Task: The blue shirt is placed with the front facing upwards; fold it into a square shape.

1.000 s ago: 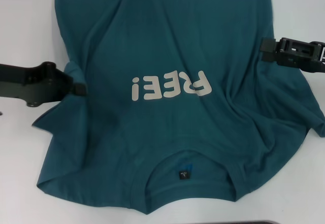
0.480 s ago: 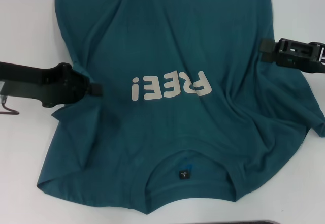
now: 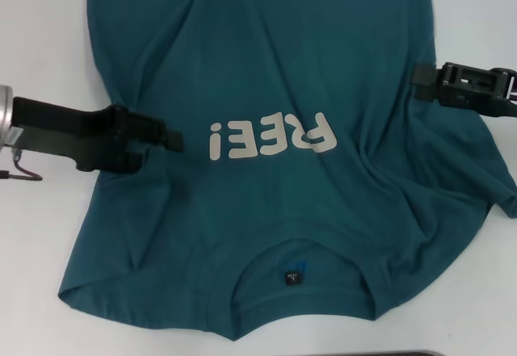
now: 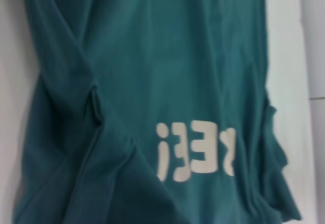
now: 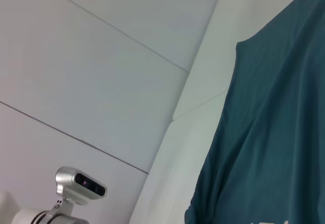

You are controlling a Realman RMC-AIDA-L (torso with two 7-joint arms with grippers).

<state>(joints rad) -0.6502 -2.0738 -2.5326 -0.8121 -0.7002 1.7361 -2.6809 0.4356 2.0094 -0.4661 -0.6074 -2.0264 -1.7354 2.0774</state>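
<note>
White table [image 3: 48, 275] carries blue shirt [image 3: 266, 65]; left gripper [image 3: 174, 140] state unclear.

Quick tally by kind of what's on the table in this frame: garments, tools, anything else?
Garments: 1, the blue shirt, front up.
Tools: 0, just the left gripper over the shirt's left side and the right gripper at its right edge.
Other: 0, just a camera seen in the right wrist view, off the table.
Total: 1.
</note>
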